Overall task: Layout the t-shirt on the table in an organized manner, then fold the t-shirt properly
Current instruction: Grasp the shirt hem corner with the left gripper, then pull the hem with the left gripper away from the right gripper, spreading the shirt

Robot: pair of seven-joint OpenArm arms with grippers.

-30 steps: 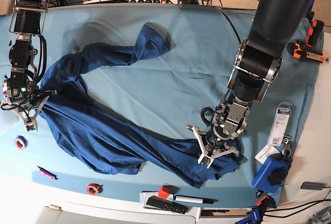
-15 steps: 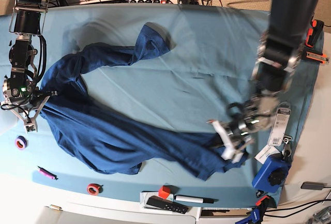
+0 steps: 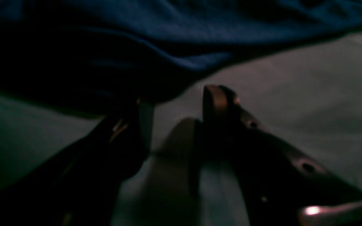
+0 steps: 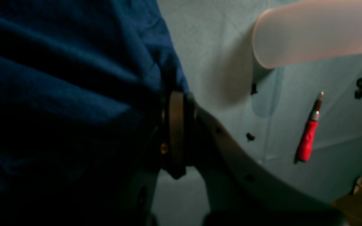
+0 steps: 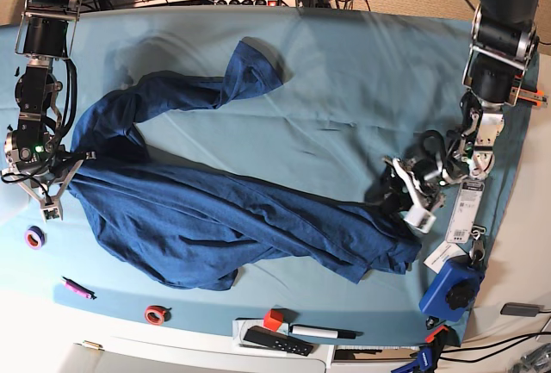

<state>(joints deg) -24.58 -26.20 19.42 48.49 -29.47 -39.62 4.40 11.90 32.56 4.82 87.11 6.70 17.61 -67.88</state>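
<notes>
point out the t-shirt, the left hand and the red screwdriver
t-shirt (image 5: 215,218), base view, middle of the spread body.
left hand (image 5: 406,195), base view, between the fingertips at the shirt's edge.
red screwdriver (image 4: 306,139), right wrist view, on its red handle.

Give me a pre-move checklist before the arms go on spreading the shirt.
1. Right claw gripping the t-shirt edge: ok, shut on fabric in the right wrist view.
2. Left claw free of cloth: ok, jaws apart over bare table, shirt hem just beyond them.
3. Shirt laid flat: not ok, bunched and twisted, one sleeve trailing toward the far edge.
4. Shirt fully on the table: ok, none hangs over an edge.
5. Loose items near the cloth: not ok, the tape roll and pink marker lie close to the near hem.
</notes>
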